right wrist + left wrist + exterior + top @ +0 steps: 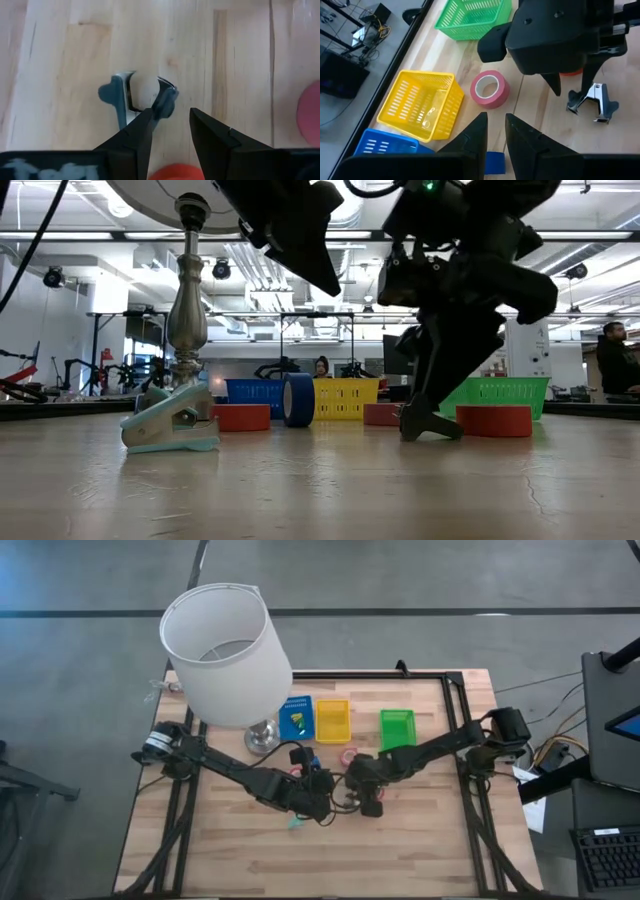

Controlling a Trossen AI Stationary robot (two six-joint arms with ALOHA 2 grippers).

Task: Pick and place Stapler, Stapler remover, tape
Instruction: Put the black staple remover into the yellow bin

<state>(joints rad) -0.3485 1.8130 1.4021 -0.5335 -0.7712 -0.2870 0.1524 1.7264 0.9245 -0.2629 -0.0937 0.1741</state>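
Likely light, stiff and slippery, the stapler remover (137, 95) lies just ahead of the right gripper (170, 131), its fingers parted and grasping nothing, so the dark side grips look the best hold.

The lamp (225, 650) stands at the table's (440, 840) back left. To its right three trays sit in a row: left tray (297, 717), middle tray (333, 720) touching it, and right tray (397, 727) set apart. The first roll (348, 754) lies flat in front of the middle tray. My left gripper (318, 775) is in front of the left tray, with the third roll (240, 417) beside it. My right gripper (372, 805) is in front of the gap between the middle and right trays, over the remover (592, 102), with the second roll (493, 420) just beside it. A plastic piece (295, 823) lies nearest the front edge, in front of my left arm.
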